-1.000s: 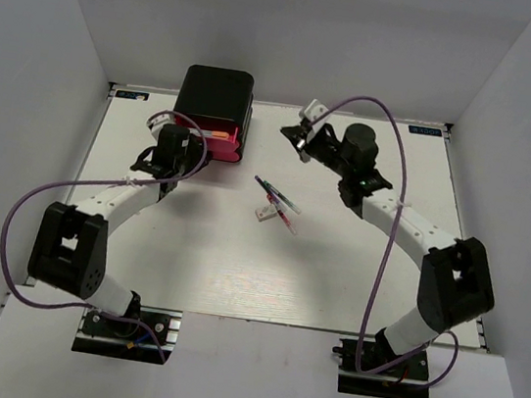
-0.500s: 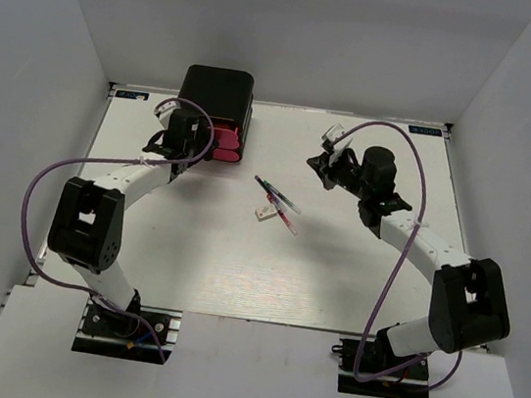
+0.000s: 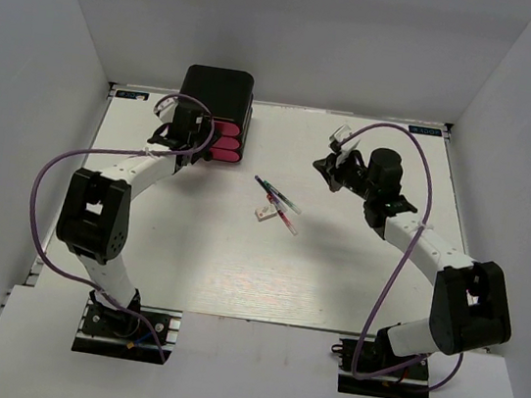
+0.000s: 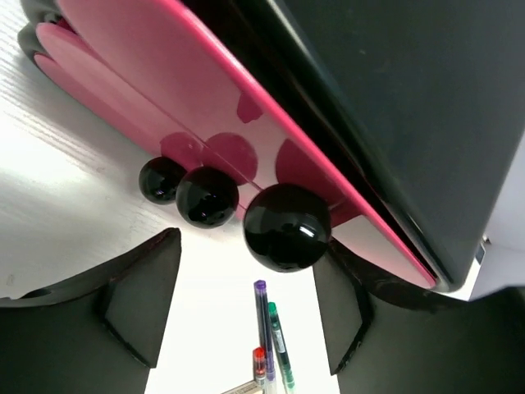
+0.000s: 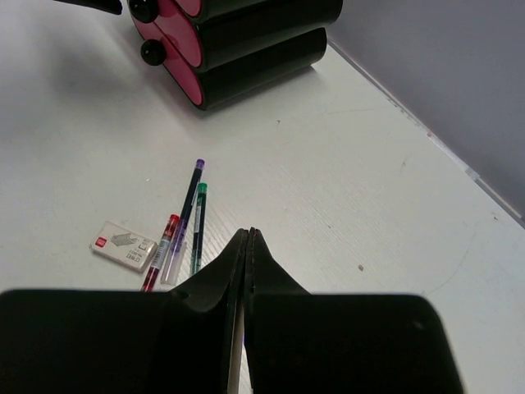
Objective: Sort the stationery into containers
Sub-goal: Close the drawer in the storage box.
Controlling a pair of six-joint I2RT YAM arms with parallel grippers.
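Left pincer [image 4: 246, 267] released, astride knob [image 4: 287, 227]; pink drawer [image 3: 226, 142] now pushed in; right pincer [image 5: 248, 246] clenched.

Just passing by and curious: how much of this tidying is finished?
Done: unclear, since the three pink drawers are shut and hide their contents. In hand: the left gripper is open at a black knob; the right gripper is shut, empty. Left: three pens and a white block lie loose on the table.
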